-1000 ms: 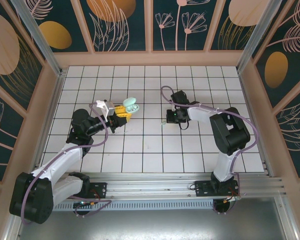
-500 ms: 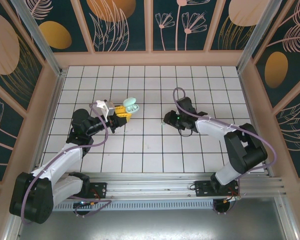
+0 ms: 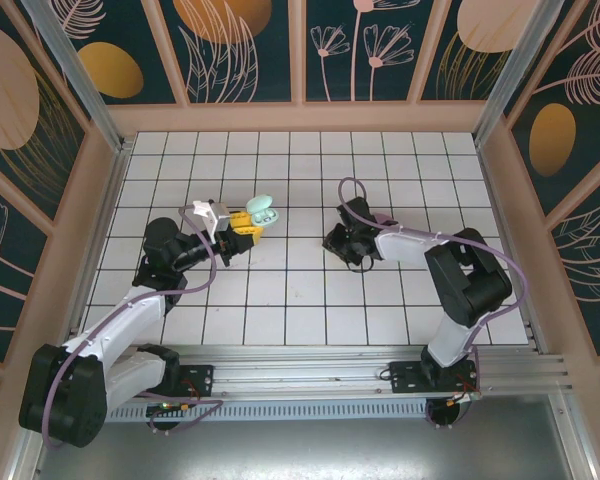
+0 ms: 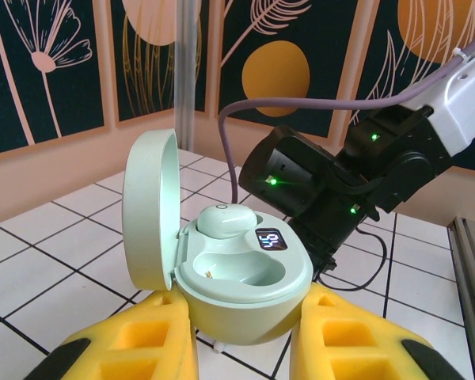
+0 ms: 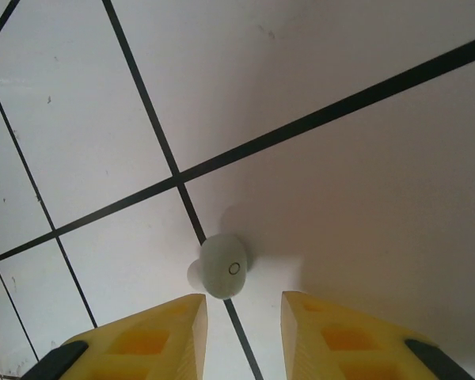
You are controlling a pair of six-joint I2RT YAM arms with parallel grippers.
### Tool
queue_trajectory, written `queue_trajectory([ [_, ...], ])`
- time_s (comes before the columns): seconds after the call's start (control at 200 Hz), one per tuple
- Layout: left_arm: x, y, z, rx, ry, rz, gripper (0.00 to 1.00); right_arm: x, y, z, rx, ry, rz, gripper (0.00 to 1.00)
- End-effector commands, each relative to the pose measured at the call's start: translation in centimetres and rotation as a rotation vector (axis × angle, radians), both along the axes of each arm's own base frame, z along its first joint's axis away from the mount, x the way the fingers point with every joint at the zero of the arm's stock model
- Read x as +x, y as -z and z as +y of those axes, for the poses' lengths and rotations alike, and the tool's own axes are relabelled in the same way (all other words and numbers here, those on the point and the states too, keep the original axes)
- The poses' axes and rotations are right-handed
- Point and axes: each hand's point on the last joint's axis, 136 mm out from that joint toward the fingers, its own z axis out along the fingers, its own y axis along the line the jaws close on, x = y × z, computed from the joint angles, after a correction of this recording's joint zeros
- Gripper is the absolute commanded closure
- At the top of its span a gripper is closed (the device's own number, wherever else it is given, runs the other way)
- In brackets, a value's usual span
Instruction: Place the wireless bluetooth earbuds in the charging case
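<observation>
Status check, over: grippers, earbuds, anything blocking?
Left gripper shut on open mint case, one earbud seated. Right gripper open, over loose earbud on tile. Nothing blocking.

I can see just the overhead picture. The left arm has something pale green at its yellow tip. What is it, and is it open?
Observer: It's a mint charging case, clamped by the left gripper, with its lid swung open to one side.
Operator: Anything inside?
Observer: A seated earbud fills the far well; the near well is bare.
Operator: And what is the right arm bending over?
Observer: A loose earbud, also mint, lies on a grid line of the tiles, just ahead of the right gripper, whose jaws are open and not touching it.
</observation>
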Motion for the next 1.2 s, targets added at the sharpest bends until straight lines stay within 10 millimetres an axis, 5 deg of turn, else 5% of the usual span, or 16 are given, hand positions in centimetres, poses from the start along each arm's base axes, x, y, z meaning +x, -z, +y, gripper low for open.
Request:
queue_trajectory([
  [0.0,-0.2,-0.9,0.1,-0.001,0.004,-0.055,1.0,0.9,-0.6,0.6,-0.017,0.015,-0.013,0.7],
  [0.455,-0.2,-0.8,0.1,0.001,0.002,-0.053,1.0,1.1,1.5,0.5,-0.083,-0.009,0.032,0.72],
  [0.796,-0.2,-0.9,0.2,0.004,-0.002,-0.053,1.0,2.3,1.4,0.1,-0.205,-0.088,0.028,0.91],
  [0.991,-0.2,-0.9,0.1,0.004,0.001,-0.053,1.0,2.8,-0.7,-0.8,-0.281,-0.132,-0.021,0.94],
  [1.196,0.0,-1.2,-0.1,-0.014,0.013,-0.048,1.0,2.8,-5.6,-3.2,-0.393,-0.139,-0.114,0.94],
])
